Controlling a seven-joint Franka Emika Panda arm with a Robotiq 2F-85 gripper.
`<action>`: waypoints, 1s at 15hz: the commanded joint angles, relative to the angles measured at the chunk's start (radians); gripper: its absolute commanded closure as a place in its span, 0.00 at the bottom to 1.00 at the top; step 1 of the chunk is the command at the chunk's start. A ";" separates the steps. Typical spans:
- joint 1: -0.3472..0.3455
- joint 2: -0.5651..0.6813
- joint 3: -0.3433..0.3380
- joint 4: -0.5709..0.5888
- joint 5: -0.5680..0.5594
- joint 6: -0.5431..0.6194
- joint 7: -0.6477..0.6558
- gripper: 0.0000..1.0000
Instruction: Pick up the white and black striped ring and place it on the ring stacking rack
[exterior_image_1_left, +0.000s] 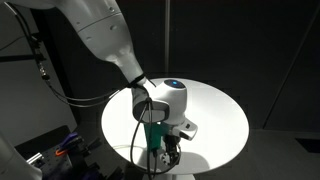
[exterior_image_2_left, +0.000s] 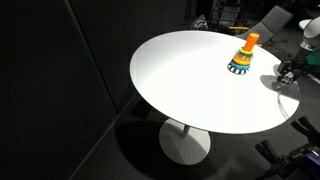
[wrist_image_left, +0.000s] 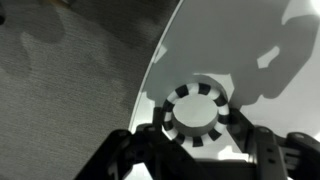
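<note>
Claw (wrist_image_left: 198, 122) is gripping the striped ring (wrist_image_left: 176, 104): in the wrist view the two fingers (wrist_image_left: 152, 132) are sitting on the left and right sides of the ring, pressing against its outer edge, opened only to about the ring's width. The black and white segments are showing clearly all round and the ring is lying flat to the camera. It is sitting over the white tabletop (wrist_image_left: 205, 40), close to the curved edge, with grey carpet (wrist_image_left: 70, 70) showing beyond the edge on the left. Dark shadows of the claw are falling on the tabletop around and beyond the ring. Can't tell from this view whether the ring is resting on the surface or hanging just above it. In an exterior view the claw (exterior_image_2_left: 290, 72) is hanging at the right edge of the round tabletop (exterior_image_2_left: 190, 85), casting a shadow just near of itself. The stacking rack (exterior_image_2_left: 243, 57) is standing upright to the left of the claw, close by but not touching, with its orange peg on top and coloured rings below. In an exterior view the arm (exterior_image_1_left: 105, 40) is reaching down from the upper left, and the claw (exterior_image_1_left: 172, 155) is pointing down at the near edge of the tabletop (exterior_image_1_left: 220, 110). The ring is too small to make out there.
</note>
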 joint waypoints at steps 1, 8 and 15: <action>-0.031 -0.043 0.031 0.010 0.036 -0.028 -0.024 0.59; 0.003 -0.133 0.027 0.018 0.032 -0.097 -0.005 0.59; 0.038 -0.234 0.029 0.033 0.032 -0.194 -0.005 0.59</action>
